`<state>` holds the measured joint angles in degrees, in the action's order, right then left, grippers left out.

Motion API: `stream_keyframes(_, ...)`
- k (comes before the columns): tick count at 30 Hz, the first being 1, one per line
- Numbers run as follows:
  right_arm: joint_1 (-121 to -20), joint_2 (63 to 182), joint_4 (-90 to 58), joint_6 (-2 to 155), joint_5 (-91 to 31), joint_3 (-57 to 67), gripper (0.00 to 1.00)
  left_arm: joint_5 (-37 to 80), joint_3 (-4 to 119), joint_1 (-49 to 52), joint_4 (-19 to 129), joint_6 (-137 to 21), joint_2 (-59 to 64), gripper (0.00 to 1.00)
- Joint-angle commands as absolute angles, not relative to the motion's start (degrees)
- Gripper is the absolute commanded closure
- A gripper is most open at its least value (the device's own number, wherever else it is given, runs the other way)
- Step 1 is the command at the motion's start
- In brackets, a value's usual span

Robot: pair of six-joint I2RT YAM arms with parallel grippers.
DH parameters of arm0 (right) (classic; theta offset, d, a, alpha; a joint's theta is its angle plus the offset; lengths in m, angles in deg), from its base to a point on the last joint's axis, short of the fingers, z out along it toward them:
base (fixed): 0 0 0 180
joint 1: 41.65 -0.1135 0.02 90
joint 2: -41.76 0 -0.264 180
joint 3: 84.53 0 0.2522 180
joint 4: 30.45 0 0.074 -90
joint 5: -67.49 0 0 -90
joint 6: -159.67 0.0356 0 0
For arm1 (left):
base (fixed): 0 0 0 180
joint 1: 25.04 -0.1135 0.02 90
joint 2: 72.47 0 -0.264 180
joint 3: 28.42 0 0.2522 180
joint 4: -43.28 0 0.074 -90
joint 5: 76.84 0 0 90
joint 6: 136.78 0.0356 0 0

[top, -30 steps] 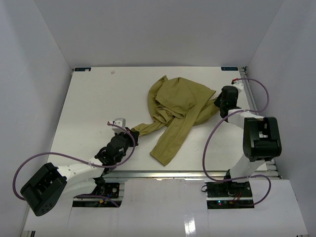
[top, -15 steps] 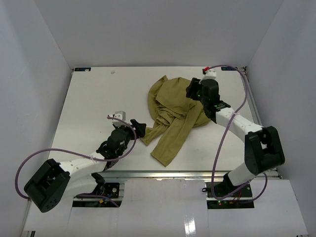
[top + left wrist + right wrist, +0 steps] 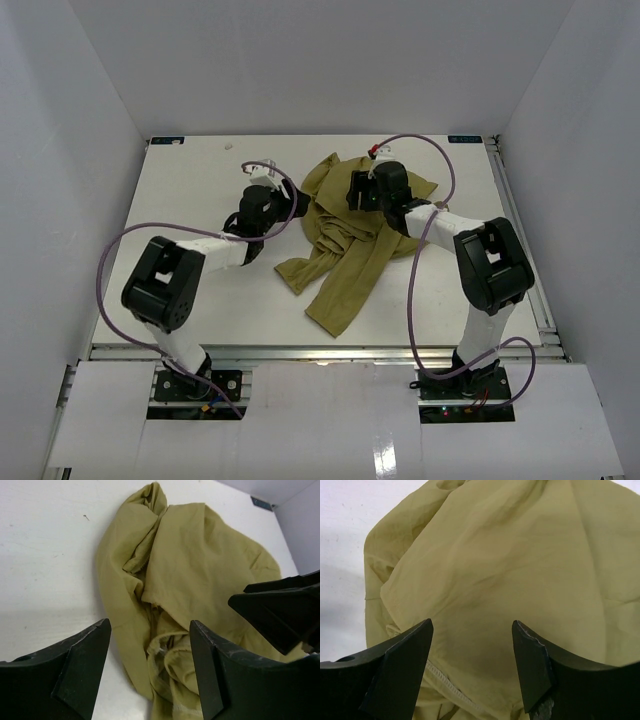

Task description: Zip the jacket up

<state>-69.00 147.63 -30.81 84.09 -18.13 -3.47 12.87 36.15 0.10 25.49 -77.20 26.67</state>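
Observation:
The olive-green jacket (image 3: 352, 232) lies crumpled on the white table (image 3: 180, 200), one sleeve trailing toward the near edge. My left gripper (image 3: 290, 206) hovers at the heap's left edge, open, with folded cloth and a seam below the gap between its fingers (image 3: 149, 626). My right gripper (image 3: 353, 191) hangs open over the jacket's upper middle, above smooth cloth (image 3: 495, 555), with nothing between its fingers (image 3: 472, 624). In the left wrist view the jacket (image 3: 200, 565) fills the middle and the right gripper's black fingers (image 3: 280, 611) reach in from the right. No zipper slider shows.
White walls enclose the table on three sides. Purple cables loop from both arms, the right arm's cable (image 3: 415, 143) arching over the far part of the jacket. A small mark (image 3: 228, 145) sits near the back left corner.
Both grippers have opened. The left arm let go of the sleeve end and swung from the near left up to the jacket's left edge. The right arm moved left over the jacket.

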Motion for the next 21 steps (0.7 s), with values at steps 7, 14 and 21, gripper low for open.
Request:
stream_keyframes(7,-73.28,154.69,-28.10,83.29,-13.67,5.03,0.28,22.04,48.89,-1.57,30.32,-74.59,41.98,0.30)
stream_keyframes(14,-73.39,154.85,-29.03,82.92,-12.89,3.24,0.39,23.35,50.43,-1.92,29.94,-74.11,43.95,0.77)
stream_keyframes(21,-71.70,148.35,-26.47,79.86,-6.82,2.95,0.92,19.56,49.88,-3.96,34.09,-73.85,38.47,1.00)
